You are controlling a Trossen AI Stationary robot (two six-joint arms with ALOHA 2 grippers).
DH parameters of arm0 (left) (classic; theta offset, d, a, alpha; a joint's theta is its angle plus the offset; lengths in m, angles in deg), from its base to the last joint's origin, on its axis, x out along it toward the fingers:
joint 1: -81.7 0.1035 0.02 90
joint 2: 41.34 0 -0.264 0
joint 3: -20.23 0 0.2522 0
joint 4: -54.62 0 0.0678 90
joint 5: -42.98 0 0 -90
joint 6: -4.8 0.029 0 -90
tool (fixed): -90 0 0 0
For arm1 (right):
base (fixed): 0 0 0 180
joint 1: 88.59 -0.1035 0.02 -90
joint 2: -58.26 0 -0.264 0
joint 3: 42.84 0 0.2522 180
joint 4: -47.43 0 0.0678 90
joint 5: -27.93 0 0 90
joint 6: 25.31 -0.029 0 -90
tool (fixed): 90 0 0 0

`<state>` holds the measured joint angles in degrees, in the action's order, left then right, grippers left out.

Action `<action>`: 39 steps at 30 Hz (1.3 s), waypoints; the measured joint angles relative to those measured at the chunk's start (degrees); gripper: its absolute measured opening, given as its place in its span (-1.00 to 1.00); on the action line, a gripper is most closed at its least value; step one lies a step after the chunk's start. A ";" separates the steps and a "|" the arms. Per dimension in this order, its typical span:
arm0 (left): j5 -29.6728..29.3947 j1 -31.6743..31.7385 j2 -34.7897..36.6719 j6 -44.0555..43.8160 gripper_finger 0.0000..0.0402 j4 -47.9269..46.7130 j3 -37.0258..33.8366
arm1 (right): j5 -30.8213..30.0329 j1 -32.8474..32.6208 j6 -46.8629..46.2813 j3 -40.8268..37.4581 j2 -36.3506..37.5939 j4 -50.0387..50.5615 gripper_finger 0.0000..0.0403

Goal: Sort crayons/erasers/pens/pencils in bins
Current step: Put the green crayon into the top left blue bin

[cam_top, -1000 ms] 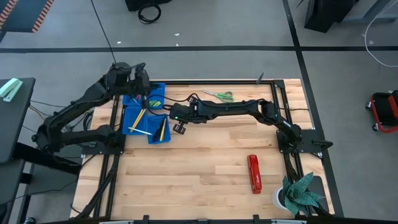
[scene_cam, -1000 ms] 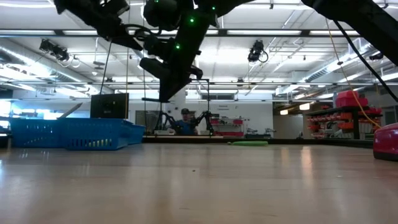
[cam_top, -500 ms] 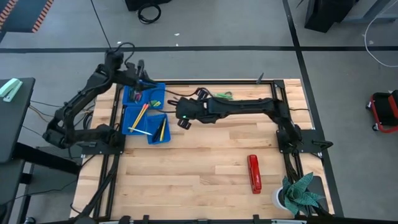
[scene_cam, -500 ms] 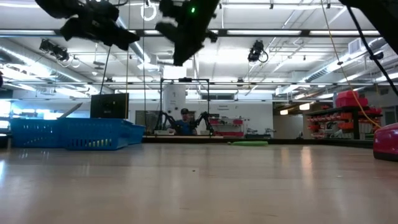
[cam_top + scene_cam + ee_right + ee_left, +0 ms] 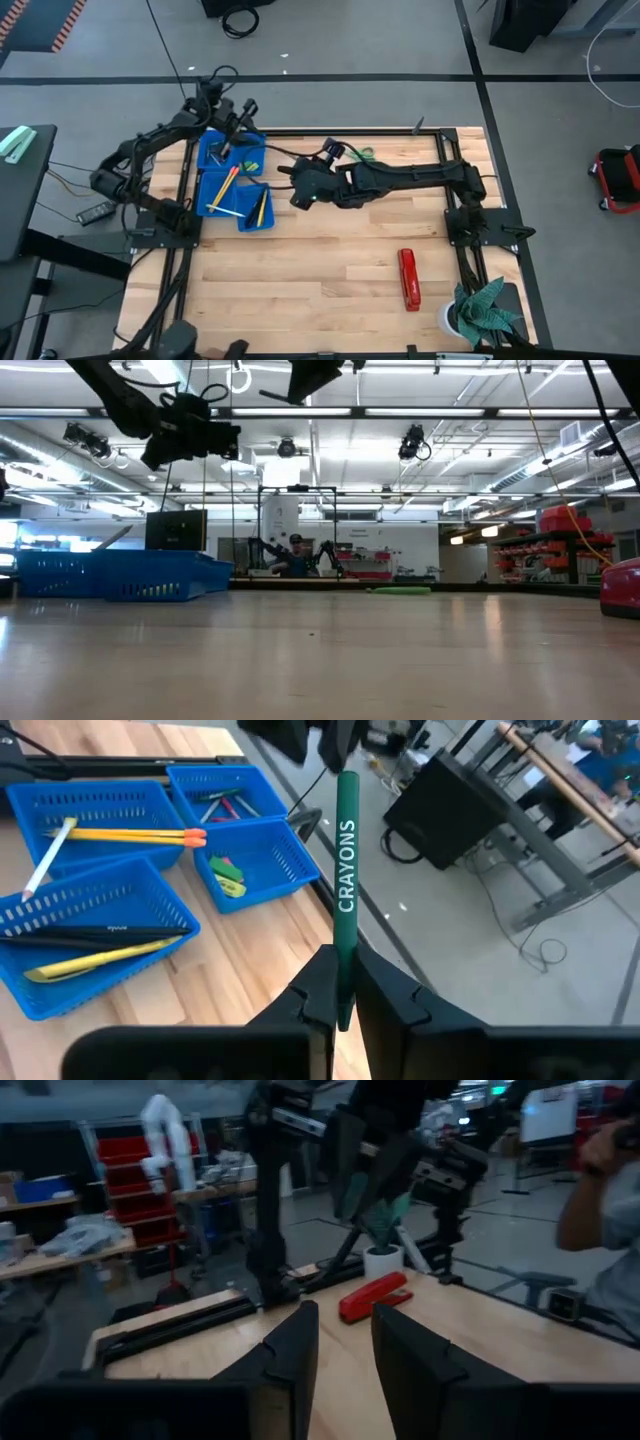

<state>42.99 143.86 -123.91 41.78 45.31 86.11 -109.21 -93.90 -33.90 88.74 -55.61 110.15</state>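
One green crayon [image 5: 346, 890] between right pincer [image 5: 345, 1005] fingers

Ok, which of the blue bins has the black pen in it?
The bin nearest the table's middle: a black pen lies in it beside a yellow pencil. The other three show no black stick.

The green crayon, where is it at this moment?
The green crayon is held in the right gripper, raised above the table beside the blue bins, which sit at the table's far left.
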 joint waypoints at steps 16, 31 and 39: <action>-8.87 -17.82 -0.71 -7.97 -0.02 12.44 0.00 | -0.85 -3.61 1.07 -0.07 0.01 -2.00 -0.82; -0.41 -24.01 -0.69 -6.40 0.12 15.92 0.00 | -1.08 -6.47 -0.78 -1.11 -0.01 -2.54 -0.82; -2.76 -27.12 -0.69 -4.84 0.01 16.39 0.00 | -1.06 -6.52 -0.99 -3.96 -0.15 -4.43 -0.82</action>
<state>40.23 116.74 -124.60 36.94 61.70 86.11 -110.26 -100.42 -34.89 84.79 -55.76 105.73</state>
